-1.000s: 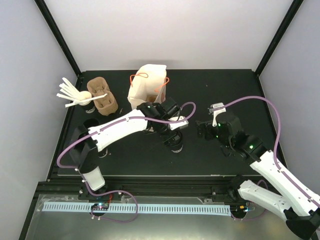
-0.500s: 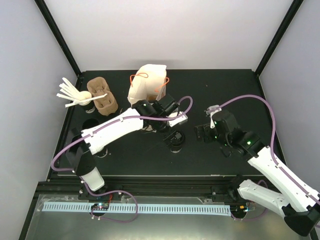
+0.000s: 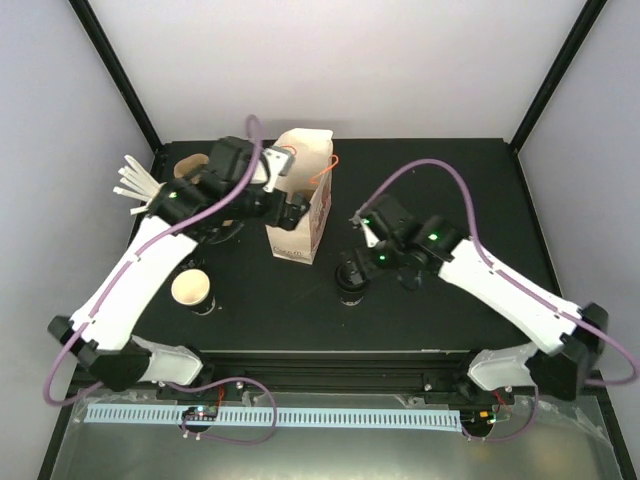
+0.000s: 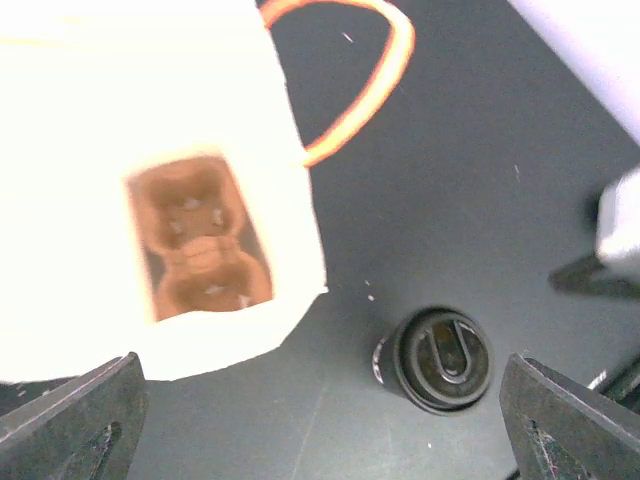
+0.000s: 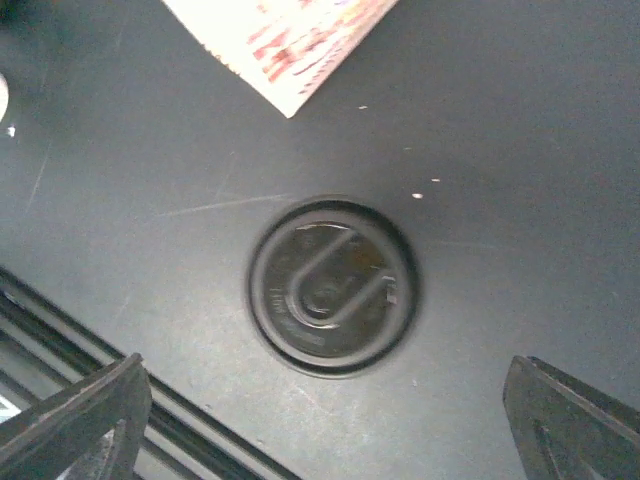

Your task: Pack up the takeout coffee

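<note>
A black lidded coffee cup (image 3: 350, 287) stands upright on the black table in front of the white paper bag (image 3: 303, 195). It shows in the left wrist view (image 4: 440, 360) and in the right wrist view (image 5: 333, 288). My right gripper (image 3: 358, 268) hovers right above the cup, open and empty, its fingers (image 5: 70, 420) wide apart. My left gripper (image 3: 288, 208) is open and empty above the bag's near left side. The bag's open top (image 4: 200, 150) shows a brown cup carrier (image 4: 200, 240) inside. A lidless black cup (image 3: 190, 290), tan inside, stands at the front left.
A second brown carrier (image 3: 188, 168) and a black cup of white stirrer sticks (image 3: 135, 185) stand at the back left, partly behind my left arm. The bag has orange handles (image 4: 360, 90). The table's front rail (image 5: 120, 360) lies close to the lidded cup.
My left arm drew back from the lidded cup, up and left to the bag. My right gripper moved left to above the cup. The lidless cup is now uncovered.
</note>
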